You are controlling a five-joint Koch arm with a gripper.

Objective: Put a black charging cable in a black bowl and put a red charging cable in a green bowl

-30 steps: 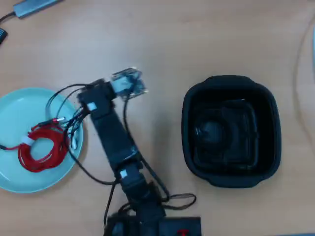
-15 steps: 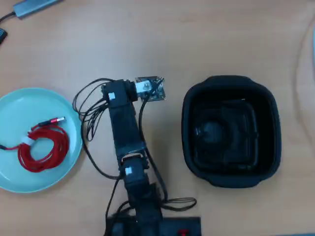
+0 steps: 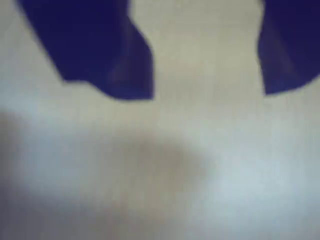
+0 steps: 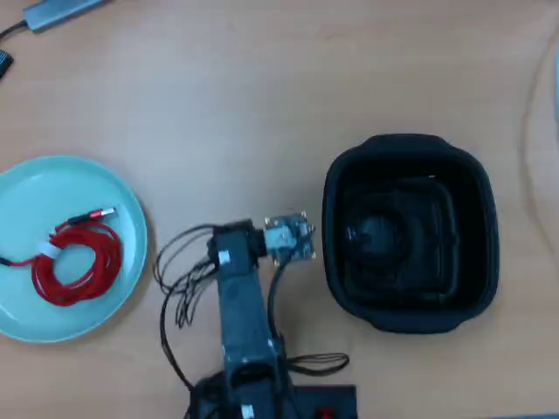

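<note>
You see the gripper (image 3: 207,92) with fingers spread and empty over bare table, since the red charging cable (image 4: 77,260) lies in the green bowl (image 4: 26,188) at lower left and the black charging cable (image 4: 377,234) appears coiled inside the black bowl (image 4: 410,147) at right.

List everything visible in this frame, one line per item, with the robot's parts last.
green bowl: one, pale mint, left side of the overhead view.
red charging cable: one, red coil with white band, lying in the green bowl.
black bowl: one, black, right side; a dark shape lies inside, too dim to identify.
grey device: one, top left corner.
table: one, light wood.
arm: one, black, bottom centre, loose black wires beside it.
fingers: two, dark blue, spread apart in the wrist view above bare table.
</note>
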